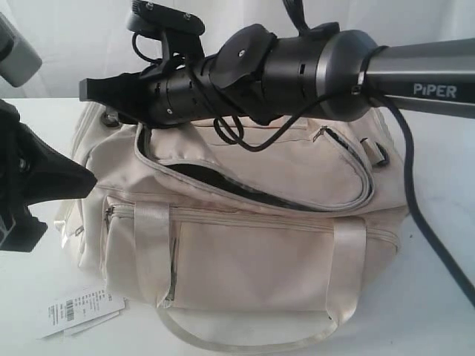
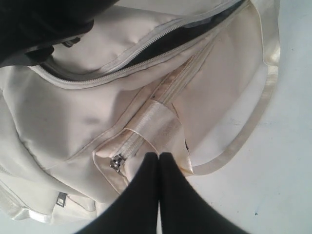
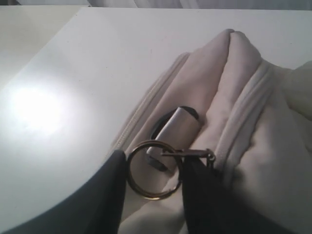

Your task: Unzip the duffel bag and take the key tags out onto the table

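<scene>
The cream duffel bag (image 1: 252, 252) lies on the white table (image 1: 438, 297), its curved top zipper (image 1: 223, 185) partly open onto a dark inside. My right gripper (image 1: 93, 90) reaches across to the bag's far left end. There its fingers press on both sides of a metal ring (image 3: 152, 196) hooked to a zipper pull, so the right gripper (image 3: 153, 161) is shut on that ring. The left gripper (image 2: 159, 156) is shut with nothing in it, just off the front of the bag (image 2: 73, 112) near a webbing handle (image 2: 156, 126). The key tags are hidden.
A white barcode label (image 1: 78, 308) lies on the table at the front left of the bag. A small zipper pull (image 2: 116, 163) sits at the front pocket's end. A silver metal fitting (image 3: 173, 129) lies behind the ring. The right arm spans the bag's top.
</scene>
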Robot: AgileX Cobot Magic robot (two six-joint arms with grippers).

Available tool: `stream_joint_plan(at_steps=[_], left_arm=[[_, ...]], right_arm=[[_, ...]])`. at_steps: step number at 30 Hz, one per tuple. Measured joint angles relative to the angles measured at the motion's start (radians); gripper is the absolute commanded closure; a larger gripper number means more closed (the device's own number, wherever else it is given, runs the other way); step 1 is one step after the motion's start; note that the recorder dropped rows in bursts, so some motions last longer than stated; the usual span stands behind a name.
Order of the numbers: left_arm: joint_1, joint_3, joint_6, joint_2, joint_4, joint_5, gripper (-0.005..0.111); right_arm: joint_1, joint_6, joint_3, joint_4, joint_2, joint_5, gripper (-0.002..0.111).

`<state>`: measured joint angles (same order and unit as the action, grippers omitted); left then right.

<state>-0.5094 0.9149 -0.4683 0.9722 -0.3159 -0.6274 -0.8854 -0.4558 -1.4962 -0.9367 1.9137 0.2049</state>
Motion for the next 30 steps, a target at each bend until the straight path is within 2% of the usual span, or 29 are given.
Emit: stream_joint_plan(at_steps=[6, 9, 14, 15, 20, 30], left_arm=[[0.000, 0.000, 0.000, 0.000, 0.000, 0.000, 0.107], [0.000, 0.000, 0.000, 0.000, 0.002, 0.000, 0.107], [0.000, 0.000, 0.000, 0.000, 0.015, 0.000, 0.107], [0.000, 0.000, 0.000, 0.000, 0.021, 0.000, 0.107], [0.000, 0.000, 0.026, 0.000, 0.058, 0.006, 0.107], [0.000, 0.000, 0.234, 0.000, 0.326, 0.035, 0.107]], right_arm=[[0.006, -0.002, -0.004, 0.000, 0.000, 0.043, 0.105], [0.008, -0.021, -0.004, 0.004, 0.000, 0.085, 0.090], [0.008, -0.027, -0.004, 0.057, -0.029, 0.127, 0.054], [0.008, -0.027, -0.004, 0.083, -0.041, 0.131, 0.051], [0.027, -0.027, -0.004, 0.219, -0.127, 0.207, 0.050], [0.054, -0.027, -0.005, 0.559, -0.290, 0.571, 0.050]])
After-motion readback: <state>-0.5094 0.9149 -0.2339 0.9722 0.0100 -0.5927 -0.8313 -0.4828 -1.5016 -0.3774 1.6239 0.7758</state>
